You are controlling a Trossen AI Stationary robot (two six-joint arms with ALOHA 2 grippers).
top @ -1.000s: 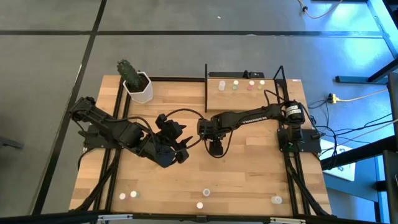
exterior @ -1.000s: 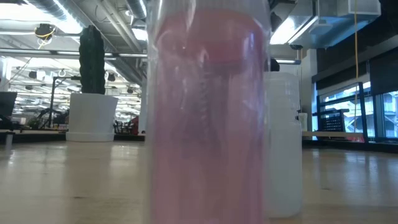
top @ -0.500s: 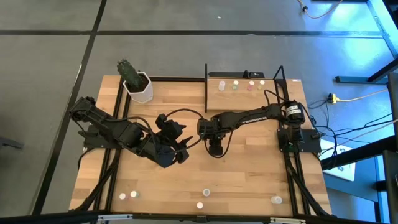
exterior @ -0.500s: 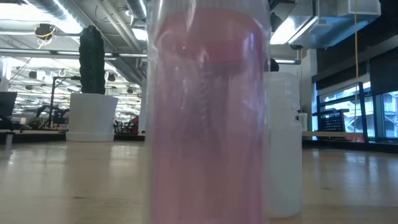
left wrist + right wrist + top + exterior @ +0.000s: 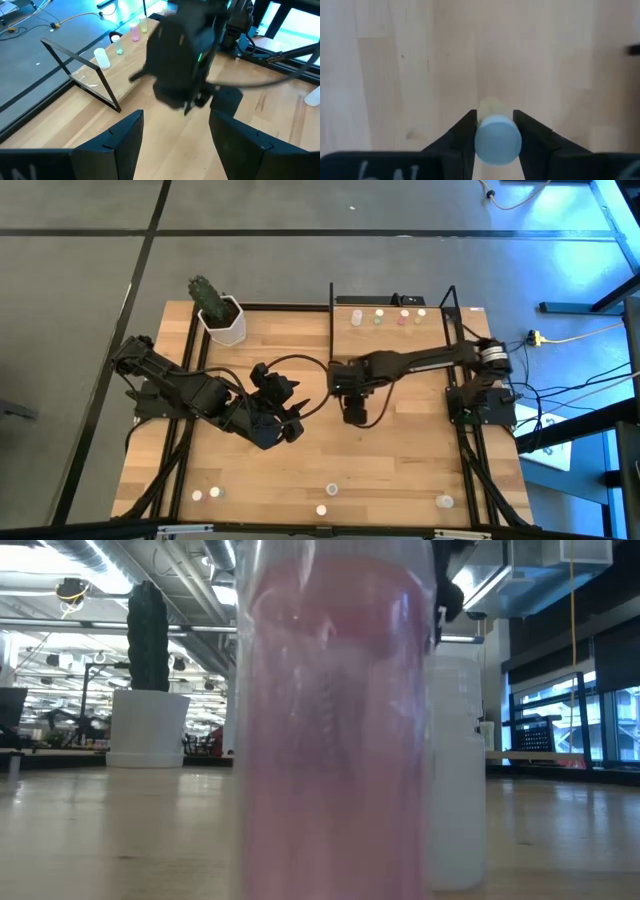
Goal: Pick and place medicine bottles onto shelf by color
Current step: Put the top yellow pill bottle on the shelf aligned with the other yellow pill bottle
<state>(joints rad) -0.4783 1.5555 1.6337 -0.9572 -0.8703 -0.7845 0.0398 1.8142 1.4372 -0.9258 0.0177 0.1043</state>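
Right gripper (image 5: 355,416) is hanging over the middle of the wooden tabletop (image 5: 400,470), pointing down, and its fingers (image 5: 464,135) are clamping a small bottle with a pale blue-white cap (image 5: 498,140), one finger pressing on each side of it; the right wrist view is looking down on the cap with bare wood below. Left gripper (image 5: 292,420) is waiting to the left of it, near the table centre, fingers (image 5: 125,137) standing wide apart with nothing between them; the left wrist view is showing the right arm's gripper (image 5: 192,95) blurred just ahead. The shelf (image 5: 390,332) is sitting at the far edge of the table, carrying four bottles in a row: a whitish bottle (image 5: 356,317), a green-capped bottle (image 5: 378,319), a pink-capped bottle (image 5: 404,318), and a yellowish bottle (image 5: 421,316). Five more small bottles are standing along the near edge, a pair (image 5: 205,494) at the left, two (image 5: 327,499) near the middle, one (image 5: 444,501) at the right. A white hexagonal pot with a cactus (image 5: 220,315) is standing at the far left corner. In the low view a pink-tinted bottle (image 5: 335,730) is filling the frame, a white bottle (image 5: 455,770) just behind it.
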